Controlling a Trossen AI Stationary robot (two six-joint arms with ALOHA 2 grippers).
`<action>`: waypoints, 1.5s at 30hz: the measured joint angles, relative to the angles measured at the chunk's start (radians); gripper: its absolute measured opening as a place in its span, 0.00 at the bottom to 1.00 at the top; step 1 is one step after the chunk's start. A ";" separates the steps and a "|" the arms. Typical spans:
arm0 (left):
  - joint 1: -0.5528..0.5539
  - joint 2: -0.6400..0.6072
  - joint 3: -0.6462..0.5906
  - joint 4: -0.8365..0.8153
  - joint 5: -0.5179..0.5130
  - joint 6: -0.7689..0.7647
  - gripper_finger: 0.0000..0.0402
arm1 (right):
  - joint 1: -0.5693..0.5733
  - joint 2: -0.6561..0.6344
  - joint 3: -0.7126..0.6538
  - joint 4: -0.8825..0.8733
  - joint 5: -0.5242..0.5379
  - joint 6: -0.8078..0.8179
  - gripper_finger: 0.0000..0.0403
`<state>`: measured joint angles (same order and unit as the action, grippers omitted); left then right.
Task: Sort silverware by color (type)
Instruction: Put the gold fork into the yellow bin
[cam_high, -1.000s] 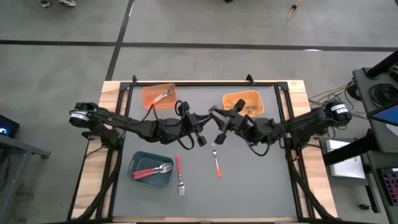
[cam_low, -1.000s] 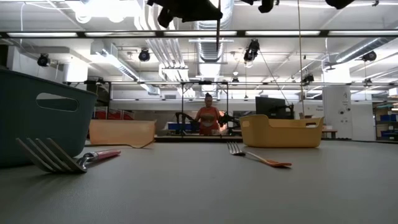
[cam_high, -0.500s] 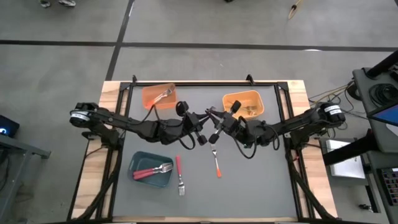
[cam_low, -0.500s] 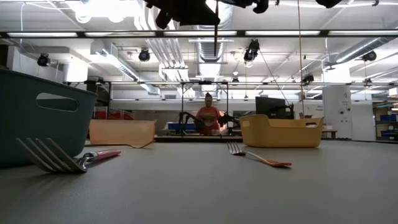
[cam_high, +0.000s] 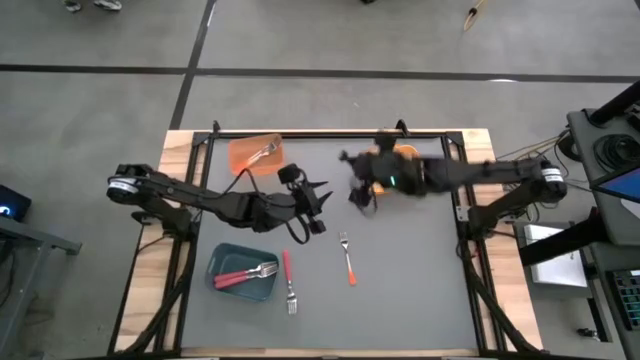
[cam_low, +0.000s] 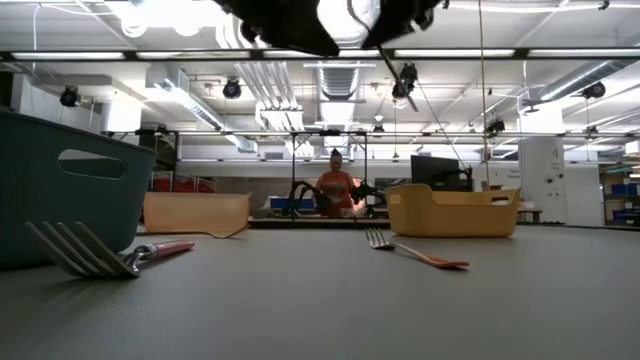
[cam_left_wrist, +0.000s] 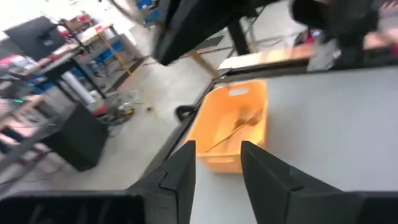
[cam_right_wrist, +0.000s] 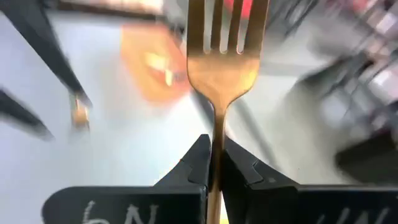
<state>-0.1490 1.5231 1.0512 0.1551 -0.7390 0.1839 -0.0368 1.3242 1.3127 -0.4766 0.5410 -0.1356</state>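
Right claw (cam_right_wrist: 213, 163) pinches a gold fork (cam_right_wrist: 222, 59) upright, while left claw (cam_left_wrist: 217, 165) hangs parted, holding nothing.

Right gripper (cam_high: 362, 192) with gold fork (cam_right_wrist: 225, 62), now nearer yellow-orange bin (cam_high: 405, 152).

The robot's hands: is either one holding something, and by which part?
The right hand is shut on a gold-coloured metal fork, pinching its thin handle just below the head. The left hand is open and holds nothing.

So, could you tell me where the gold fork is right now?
The gold fork is pinched upright in the right end effector, which is raised over the table's far side by the yellow-orange bin.
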 joint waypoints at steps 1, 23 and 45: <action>0.000 -0.009 0.000 -0.024 -0.019 0.015 0.28 | -0.043 0.004 0.031 -0.084 -0.059 0.011 0.02; 0.104 -0.099 -0.016 -0.595 -0.170 -0.134 0.29 | -0.534 0.274 0.071 -0.607 -0.576 -0.337 0.03; 0.119 -0.582 -0.507 0.227 0.388 0.152 0.29 | -0.584 0.361 0.057 -0.588 -0.567 -0.213 0.03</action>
<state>-0.0303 0.9407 0.5442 0.3817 -0.3508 0.3364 -0.6208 1.6856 1.3697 -1.0646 -0.0261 -0.3490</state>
